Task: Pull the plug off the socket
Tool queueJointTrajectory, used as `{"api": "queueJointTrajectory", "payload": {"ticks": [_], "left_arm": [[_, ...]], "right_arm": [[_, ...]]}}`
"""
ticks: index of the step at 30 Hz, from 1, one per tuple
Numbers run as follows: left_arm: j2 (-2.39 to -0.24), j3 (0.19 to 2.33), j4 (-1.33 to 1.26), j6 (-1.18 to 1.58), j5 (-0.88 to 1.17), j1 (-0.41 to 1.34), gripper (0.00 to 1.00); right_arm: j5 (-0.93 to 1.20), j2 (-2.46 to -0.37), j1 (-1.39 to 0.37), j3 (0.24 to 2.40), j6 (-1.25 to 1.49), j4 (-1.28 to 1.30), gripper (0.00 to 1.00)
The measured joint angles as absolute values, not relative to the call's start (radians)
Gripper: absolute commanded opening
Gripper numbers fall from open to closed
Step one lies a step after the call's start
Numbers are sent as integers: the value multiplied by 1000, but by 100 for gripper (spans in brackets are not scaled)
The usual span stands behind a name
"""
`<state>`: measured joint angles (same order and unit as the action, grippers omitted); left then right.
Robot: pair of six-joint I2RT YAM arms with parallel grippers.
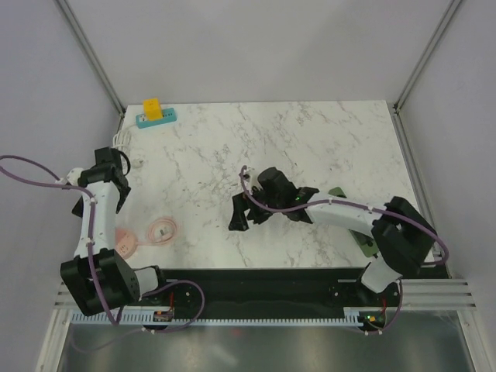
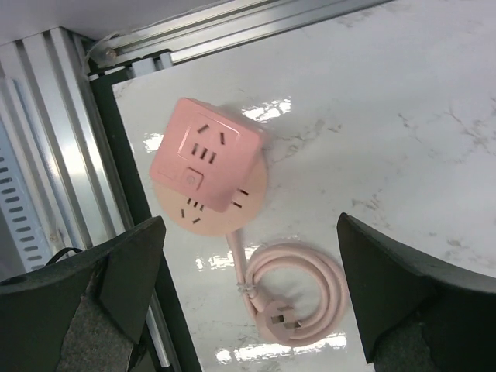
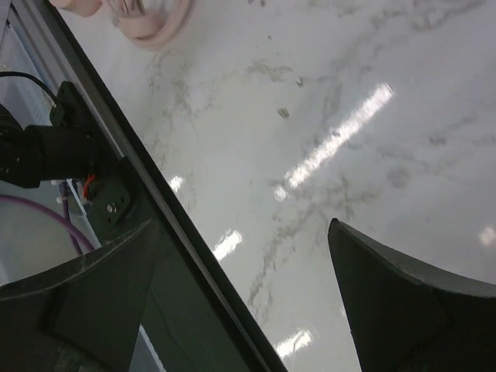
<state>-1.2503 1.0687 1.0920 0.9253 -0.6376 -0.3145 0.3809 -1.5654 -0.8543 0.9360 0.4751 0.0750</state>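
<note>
Targeting pink cube plug on round pink socket, lower left | likely rigid, light, tightly seated; pinch its sides | both jaws apart, empty

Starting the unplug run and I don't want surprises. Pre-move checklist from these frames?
1. Left gripper open: ok, jaws wide, nothing between them.
2. Right gripper open: ok, empty.
3. Pink cube plug seated on the round pink socket: ok, at the table's near left corner.
4. A gripper at the plug: not ok. Both are well short of it, and the left is nearer.
5. Pink socket cube identified as target: ok. Nothing is plugged into its visible faces, and the coiled cord belongs to the round socket beneath it.
6. How tightly the plug sits: cannot tell.
</note>
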Motion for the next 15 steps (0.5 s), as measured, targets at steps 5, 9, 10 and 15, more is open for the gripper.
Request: {"api": "queueJointTrajectory", "payload": {"ticks": [5,9,10,15], "left_arm": [[-1186,1068,1111,946,-656,-159,99],[-1148,1060,1123,949,-657,-113,95],[-1137,1059,1126,949,-658,-107,95],[-1073,1059,1127,932,-678,-100,91]], "right_arm": [[320,-1798,-980,1138,482,-40,98],[277,-1975,-1066,1312,476,-83,91],[270,-2009,-1081,1348,476,-93,89],[231,-2170,-1150,1515,473,-113,86]]}}
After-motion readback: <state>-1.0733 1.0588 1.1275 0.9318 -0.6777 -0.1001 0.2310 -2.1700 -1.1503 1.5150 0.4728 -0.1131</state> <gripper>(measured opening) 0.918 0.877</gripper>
